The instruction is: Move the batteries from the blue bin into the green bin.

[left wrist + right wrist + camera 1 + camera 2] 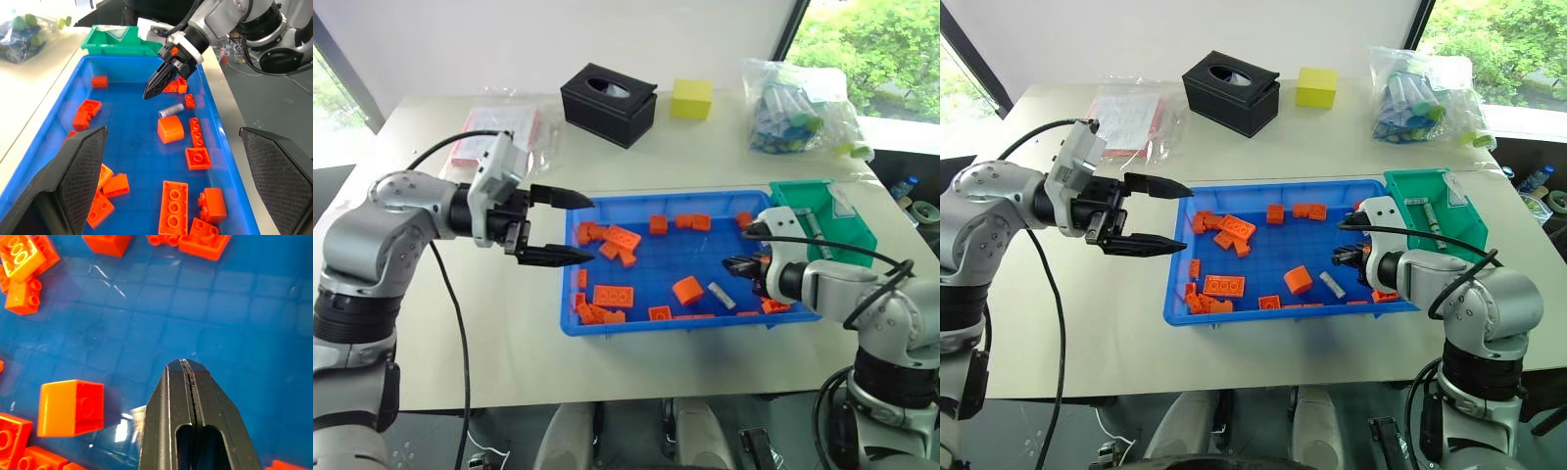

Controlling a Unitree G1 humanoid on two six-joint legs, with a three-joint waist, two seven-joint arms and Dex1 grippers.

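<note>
Head views: blue bin (pixel 607 331) sits mid surface (pixel 509 362), w/ green bin (pixel 850 235) touching its far right corner. Left claw (pixel 564 227) hangs over the bin's left rim, fingers wide apart, nothing in it. Right claw (pixel 1340 257) sits low inside the bin's right part, fingers together, empty. One battery (pixel 1332 286) lies on the bin floor just beside it, next to an orange brick (pixel 1298 279). Another battery (pixel 1430 217) lies in the green bin.

Left wrist view: right claw (pixel 149 92) tips pressed shut, apart from the battery (pixel 170 110), which lies just past them.

Right wrist view: right claw's fingers (pixel 171 421) closed flat together above blue floor; battery end (pixel 137 415) peeks out beside them.
</note>
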